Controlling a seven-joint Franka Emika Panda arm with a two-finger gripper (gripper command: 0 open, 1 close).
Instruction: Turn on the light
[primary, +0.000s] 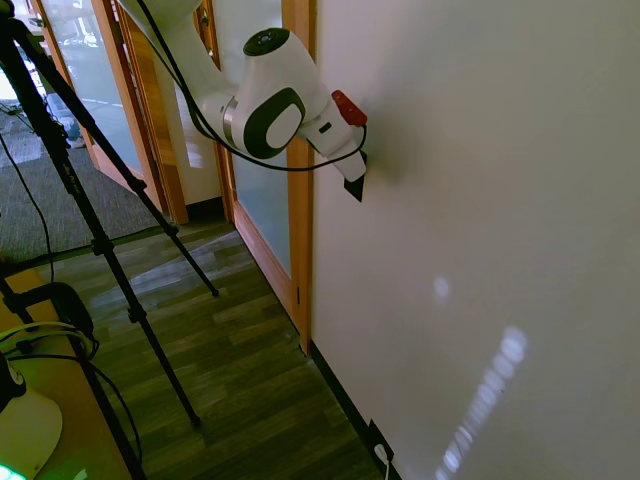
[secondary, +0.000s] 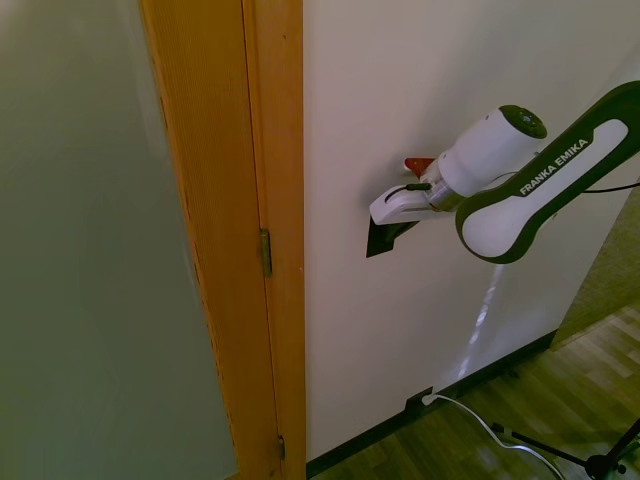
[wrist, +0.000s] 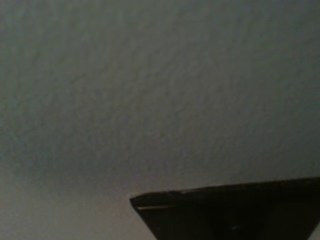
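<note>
The white arm's two-finger gripper (primary: 358, 178) sits in the upper middle of the first exterior view, pressed up against the plain off-white wall (primary: 500, 200) just right of the orange wooden door frame (primary: 298, 220). Directly at its tip, and partly hidden by it, is the small black rectangular switch plate (primary: 354, 189); only a dark wedge of it shows below the gripper's white body. In the second exterior view the gripper (secondary: 388, 222) comes in from the right, at mid-height and a little right of centre, and the black plate (secondary: 381, 240) peeks out beneath and to the left of it, touching or nearly touching. Whether the fingers are spread or pressed together cannot be told, since they are lost against the dark plate. The wrist view is mostly blurred wall, with a dark edge (wrist: 235, 210) along its bottom. Low in both exterior views, a black socket plate with a white plug (secondary: 420, 402) sits at the skirting.
</note>
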